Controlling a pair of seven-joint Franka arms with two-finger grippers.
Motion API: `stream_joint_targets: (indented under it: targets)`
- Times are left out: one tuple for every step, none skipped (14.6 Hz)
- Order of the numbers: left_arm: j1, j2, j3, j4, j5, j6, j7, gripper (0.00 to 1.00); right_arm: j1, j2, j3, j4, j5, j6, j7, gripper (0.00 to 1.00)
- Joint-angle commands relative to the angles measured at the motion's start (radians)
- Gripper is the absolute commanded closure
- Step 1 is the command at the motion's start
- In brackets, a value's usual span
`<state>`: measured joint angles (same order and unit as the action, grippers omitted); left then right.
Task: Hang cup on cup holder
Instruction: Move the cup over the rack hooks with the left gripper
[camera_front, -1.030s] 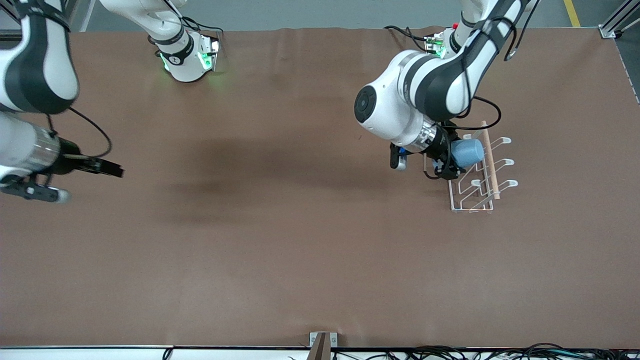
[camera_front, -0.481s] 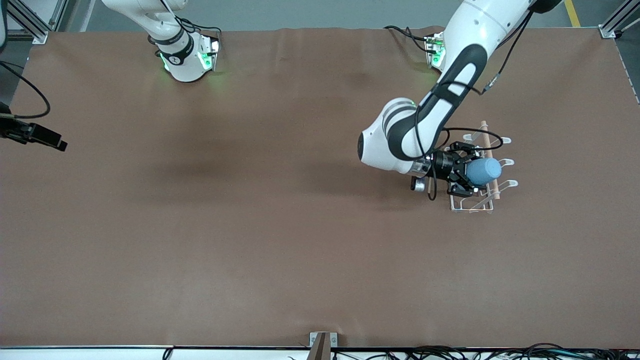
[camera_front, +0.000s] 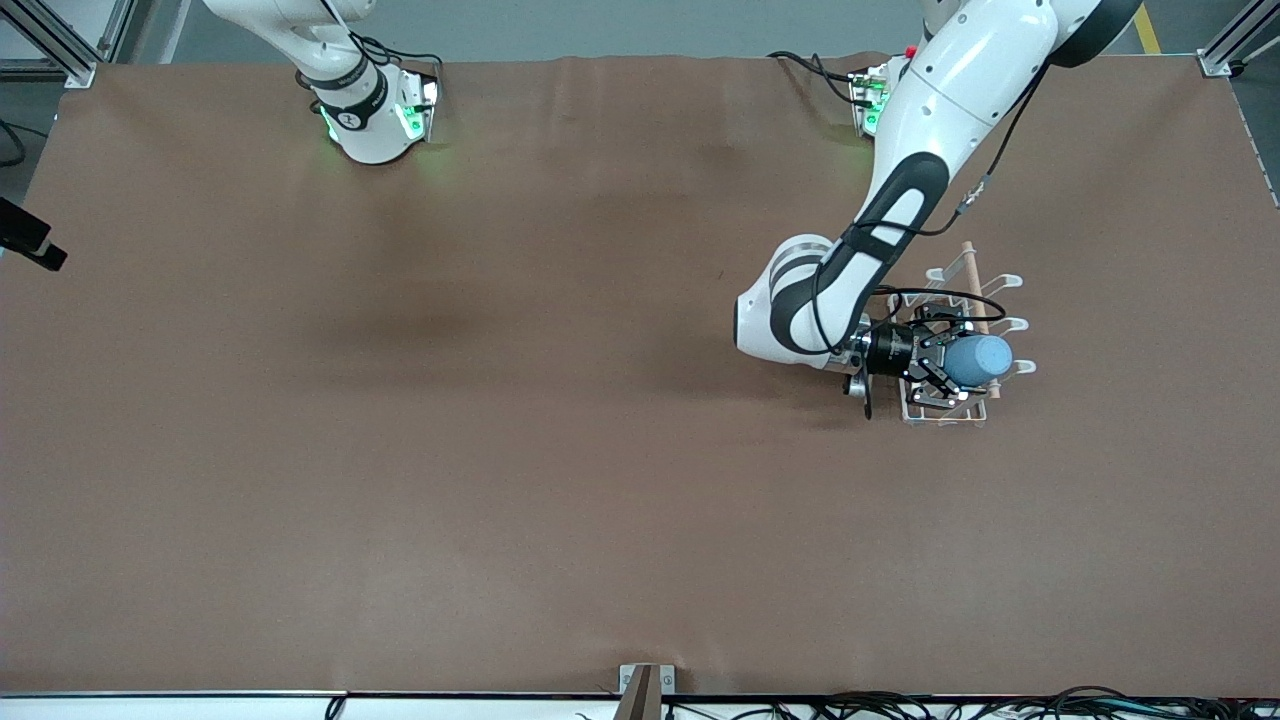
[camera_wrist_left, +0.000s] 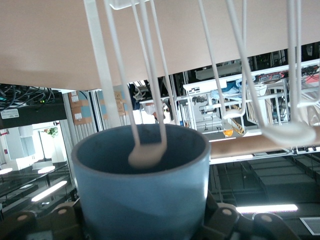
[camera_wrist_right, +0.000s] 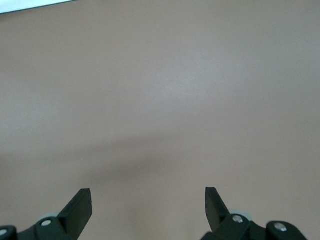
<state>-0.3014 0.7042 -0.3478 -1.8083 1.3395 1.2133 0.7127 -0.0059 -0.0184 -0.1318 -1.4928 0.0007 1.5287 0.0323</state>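
Brown matting covers the whole table (camera_front: 500, 450), and my working end is toward the left arm's end of it. From where I sit, the left gripper (camera_front: 945, 362) is clamped on the cup (camera_front: 978, 359), its fingers closed around the blue-grey wall, holding it on its side over the cup holder (camera_front: 962, 340). Through the left wrist view the cup (camera_wrist_left: 142, 200) fills the pincer, its open mouth facing the white wire prongs, and the rounded tip of one prong (camera_wrist_left: 146, 155) sits just inside the rim. I cannot tell whether the prong touches the inner wall. My right gripper (camera_wrist_right: 148, 205) waits spread wide over bare matting at the right arm's end, gripping nothing.
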Motion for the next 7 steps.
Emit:
stream_joint_targets:
  targets:
    - [-0.004, 0.017, 0.003, 0.000, 0.015, -0.044, -0.059, 0.68, 0.007, 0.008, 0.001, 0.011, -0.008, -0.013, 0.009, 0.00]
    - [-0.004, 0.021, 0.003, 0.004, 0.007, -0.063, -0.093, 0.55, 0.007, 0.008, 0.001, 0.011, -0.008, -0.013, 0.009, 0.00]
    - [-0.002, 0.021, 0.003, 0.012, -0.012, -0.069, -0.119, 0.43, 0.009, 0.008, 0.003, 0.011, -0.007, -0.015, 0.011, 0.00]
    - [-0.002, 0.018, 0.003, 0.014, -0.032, -0.071, -0.133, 0.33, 0.010, 0.008, 0.004, 0.011, -0.007, -0.015, 0.011, 0.00]
    - [-0.002, 0.017, 0.003, 0.020, -0.037, -0.071, -0.140, 0.20, 0.014, 0.008, 0.006, 0.011, -0.007, -0.015, 0.009, 0.00]
    - [-0.002, 0.017, 0.003, 0.026, -0.049, -0.071, -0.142, 0.14, 0.015, 0.008, 0.006, 0.011, -0.008, -0.015, 0.008, 0.00]
    - [-0.002, 0.018, 0.003, 0.044, -0.066, -0.071, -0.142, 0.08, 0.015, 0.008, 0.006, 0.011, -0.007, -0.015, 0.008, 0.00]
